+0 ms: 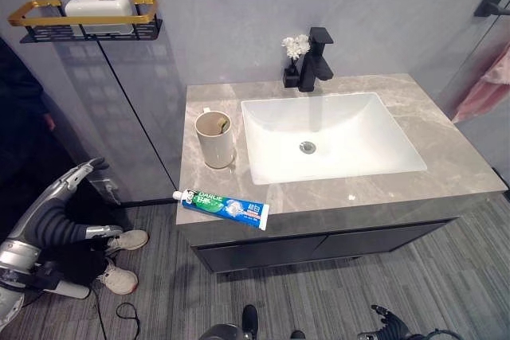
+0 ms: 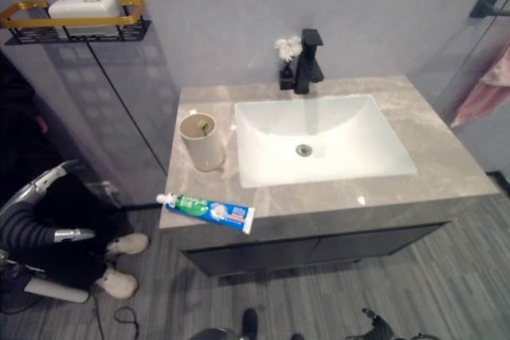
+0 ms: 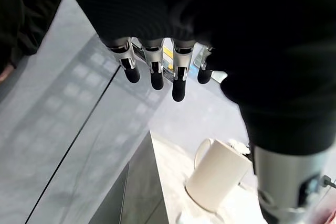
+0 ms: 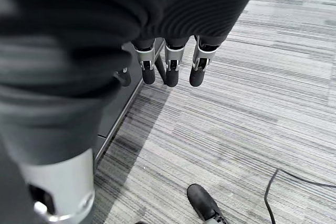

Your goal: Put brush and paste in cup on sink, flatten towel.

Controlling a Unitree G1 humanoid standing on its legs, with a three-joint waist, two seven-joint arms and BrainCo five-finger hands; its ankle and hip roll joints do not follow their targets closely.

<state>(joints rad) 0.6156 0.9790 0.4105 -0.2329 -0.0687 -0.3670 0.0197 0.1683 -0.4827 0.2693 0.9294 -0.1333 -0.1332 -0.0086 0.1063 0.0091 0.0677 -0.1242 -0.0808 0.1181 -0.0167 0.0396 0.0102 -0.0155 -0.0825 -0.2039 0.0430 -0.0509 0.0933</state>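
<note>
At the table's (image 1: 446,166) seven o'clock corner the paste (image 1: 223,207) overhangs the edge. The cup (image 1: 215,139) stands at its twelve o'clock. Both robot hands, left (image 3: 157,66) and right (image 4: 170,64), hang released.

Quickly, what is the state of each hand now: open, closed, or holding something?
Left hand: open, fingers straight, holding nothing.
Right hand: open, fingers straight, holding nothing, over the floor.

Bright, even light overhead; glare spots on the countertop (image 1: 351,197); soft shadow beside the cup (image 1: 215,139).
</note>
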